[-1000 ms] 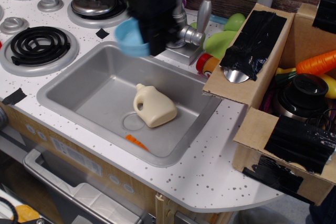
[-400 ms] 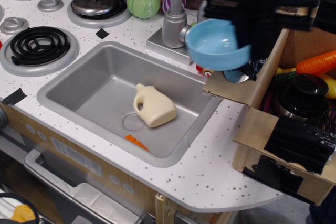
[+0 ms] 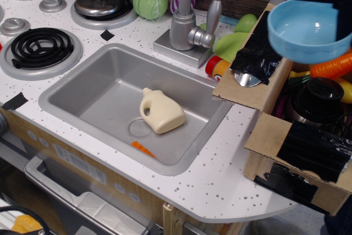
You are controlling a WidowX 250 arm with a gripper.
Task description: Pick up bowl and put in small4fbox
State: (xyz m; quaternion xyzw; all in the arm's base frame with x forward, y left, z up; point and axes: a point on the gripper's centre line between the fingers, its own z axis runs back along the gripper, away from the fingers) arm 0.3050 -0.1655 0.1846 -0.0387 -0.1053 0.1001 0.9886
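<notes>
The light blue bowl [image 3: 308, 29] hangs in the air, tilted toward me, over the open top of the small4fbox [image 3: 263, 135], the brown cardboard box with black-taped flaps at the right edge. My gripper [image 3: 336, 5] is a dark shape at the top right, shut on the bowl's right rim. Its fingers are cut off by the frame edge.
The box holds an orange carrot [image 3: 333, 65], a black pot [image 3: 318, 100] and other toys. A cream toy jug [image 3: 161, 111] lies in the grey sink [image 3: 82, 89]. The faucet [image 3: 184, 9] stands behind the sink. A silver pot lid [image 3: 99, 3] sits on a burner at the back left.
My gripper has carried the bowl to the right and slightly up, from above the sink's back edge, past the faucet, to over the box.
</notes>
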